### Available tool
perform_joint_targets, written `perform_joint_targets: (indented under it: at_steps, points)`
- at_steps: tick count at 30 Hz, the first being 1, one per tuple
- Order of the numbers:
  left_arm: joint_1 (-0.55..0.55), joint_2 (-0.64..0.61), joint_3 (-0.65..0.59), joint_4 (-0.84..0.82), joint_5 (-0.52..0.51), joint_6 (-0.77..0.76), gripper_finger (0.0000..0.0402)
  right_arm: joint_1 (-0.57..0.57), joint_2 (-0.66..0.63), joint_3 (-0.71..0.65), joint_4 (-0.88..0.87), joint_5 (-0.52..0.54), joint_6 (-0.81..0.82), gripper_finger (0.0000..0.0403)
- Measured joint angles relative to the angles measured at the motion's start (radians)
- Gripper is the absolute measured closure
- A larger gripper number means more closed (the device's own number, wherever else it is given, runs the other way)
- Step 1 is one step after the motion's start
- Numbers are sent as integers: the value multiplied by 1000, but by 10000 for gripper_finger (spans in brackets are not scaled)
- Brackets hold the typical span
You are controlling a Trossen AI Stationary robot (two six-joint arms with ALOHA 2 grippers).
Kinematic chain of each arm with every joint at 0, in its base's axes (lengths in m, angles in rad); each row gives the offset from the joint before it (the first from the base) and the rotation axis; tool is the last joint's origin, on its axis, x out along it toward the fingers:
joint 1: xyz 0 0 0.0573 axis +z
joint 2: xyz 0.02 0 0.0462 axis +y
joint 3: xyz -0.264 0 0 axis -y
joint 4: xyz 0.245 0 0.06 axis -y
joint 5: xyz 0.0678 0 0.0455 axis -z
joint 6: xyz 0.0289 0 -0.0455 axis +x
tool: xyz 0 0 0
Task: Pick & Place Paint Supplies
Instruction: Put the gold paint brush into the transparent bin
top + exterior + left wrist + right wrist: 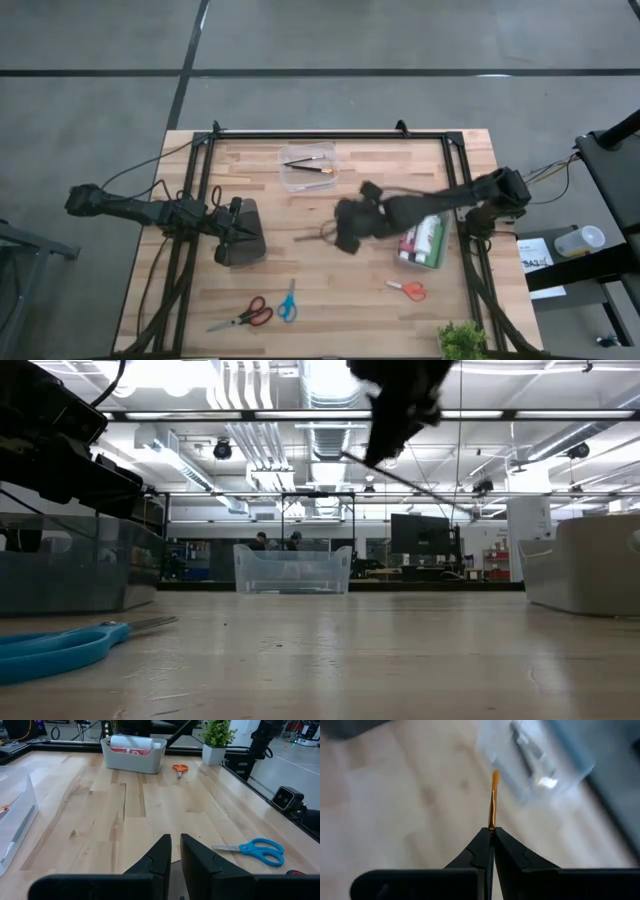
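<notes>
My right gripper [340,232] hangs over the table's middle, shut on a thin brush [493,795] with an orange tip. The brush also shows as a slanted thin line in the low view [420,488]. A clear tub [308,168] at the far middle holds more brushes. A grey bin [425,240] at the right holds the paint bottles, lying on their sides. My left gripper [243,232] rests low at the table's left, its fingers [165,852] a narrow gap apart and empty. My right gripper pinches the brush handle [492,824] between its two fingertips. In the low view the fingers [385,445] come from above, pointing down. The brush is lifted well clear of the table and hangs slanted, most of its length sticking out to one side of the fingers.
Red-handled scissors [250,315] and blue scissors [288,300] lie near the front edge, orange scissors [408,290] at the front right. A small potted plant [462,340] stands at the near right corner. Bare wood lies between the tub and my right gripper.
</notes>
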Motion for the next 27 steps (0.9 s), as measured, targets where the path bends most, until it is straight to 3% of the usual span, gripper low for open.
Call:
perform_joint_targets:
  at_steps: [8, 13, 19, 27]
  points:
    - [0, 1, 0, 0, 0, 0, 351, -188, 6, 0, 277, -11, -498, 388]
    - [0, 0, 0, 0, 0, 0, 351, -276, 6, 0, 482, -141, -762, 388]
    - [0, 0, 0, 0, 0, 0, 351, -352, 27, 2, 640, -298, -873, 388]
    - [0, 0, 0, 0, 0, 0, 351, -428, 168, 61, 664, -253, -928, 388]
